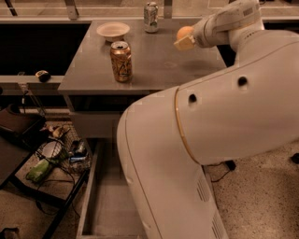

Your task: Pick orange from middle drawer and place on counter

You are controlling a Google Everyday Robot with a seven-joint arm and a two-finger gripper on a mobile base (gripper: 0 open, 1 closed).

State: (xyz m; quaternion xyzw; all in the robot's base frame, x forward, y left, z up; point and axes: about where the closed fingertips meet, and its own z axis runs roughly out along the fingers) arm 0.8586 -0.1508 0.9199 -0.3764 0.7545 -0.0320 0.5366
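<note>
The gripper point(185, 41) grips the orange point(183, 31) over the counter point(159, 63), well apart from the gold can point(121, 61)

The single camera looked down from high above and in front of the desk point(159, 65), facing its far edge, close behind the arm point(210, 140), whose bulk filled the lower right. The jaws sat upper right, over the desk, gripping the orange point(184, 31).

A gold-orange drink can point(121, 60) is stood upright near the front left of the grey worktop point(159, 65). A pale bowl point(112, 31) and a silver can point(150, 10) are set along its rear. The gripper point(183, 41) is held above the right rear part, closed around the orange point(184, 31).
</note>
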